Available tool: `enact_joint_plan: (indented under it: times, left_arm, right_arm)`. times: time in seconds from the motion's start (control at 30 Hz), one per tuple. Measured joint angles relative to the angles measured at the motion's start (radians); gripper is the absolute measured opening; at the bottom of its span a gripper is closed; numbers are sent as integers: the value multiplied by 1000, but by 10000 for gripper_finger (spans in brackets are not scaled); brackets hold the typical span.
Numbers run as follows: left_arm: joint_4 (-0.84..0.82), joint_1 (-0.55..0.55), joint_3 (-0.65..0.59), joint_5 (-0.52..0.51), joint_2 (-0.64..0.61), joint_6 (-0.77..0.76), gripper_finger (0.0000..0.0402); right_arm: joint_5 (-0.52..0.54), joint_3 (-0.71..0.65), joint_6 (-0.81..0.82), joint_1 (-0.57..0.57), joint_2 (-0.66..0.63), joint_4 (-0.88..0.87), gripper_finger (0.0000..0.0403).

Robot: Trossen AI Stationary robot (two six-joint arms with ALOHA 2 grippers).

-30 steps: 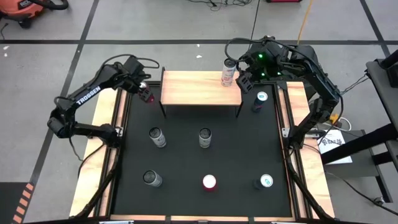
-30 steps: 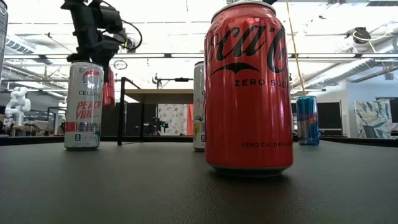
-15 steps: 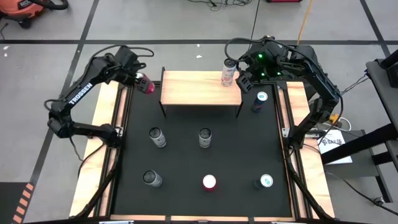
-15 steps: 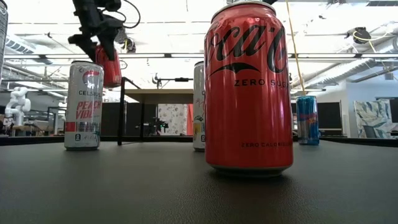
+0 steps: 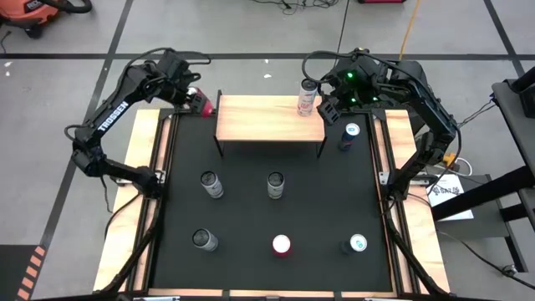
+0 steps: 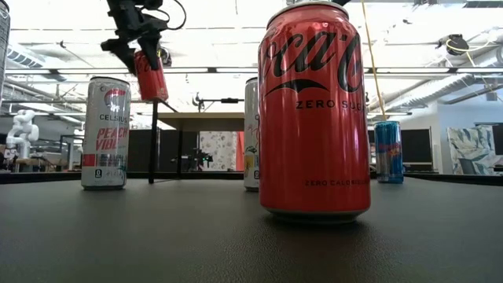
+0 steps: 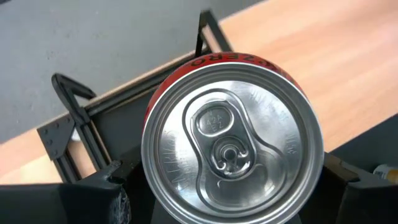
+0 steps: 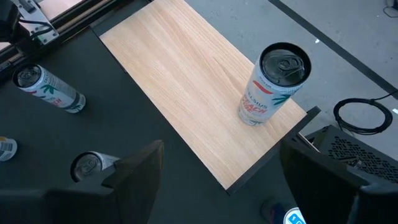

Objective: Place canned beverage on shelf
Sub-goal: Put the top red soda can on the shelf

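My left gripper is shut on a red can, in the air just off the left end of the shelf. In the low view the can hangs tilted below the gripper. The left wrist view looks down on the can's silver top, with the shelf's wood behind it. My right gripper is open and empty, above the shelf's right end. A white can stands upright on the shelf's far right corner. My left gripper pinches the red can between its two fingers, at opposite sides of the can's upper end just under the rim. The fingers come from above, pointing down. The can is lifted clear and hangs tilted below them.
Several more cans stand on the black mat: two mid-table, three along the near edge, and one blue can right of the shelf. A large red can fills the low view.
My left gripper has risen with the red can and gone toward the table's far edge and the shelf's left end. The can now hangs higher, above the level of the shelf top, and has tipped a little more. My right arm has kept still.
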Motion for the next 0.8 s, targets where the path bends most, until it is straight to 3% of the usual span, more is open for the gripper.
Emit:
enact_joint_plan:
  times: [0.8]
  left_arm:
    - [-102, -56, 301, -1, 237, -1, 276]
  right_arm:
    - [0, 0, -18, 0, 0, 0, 303]
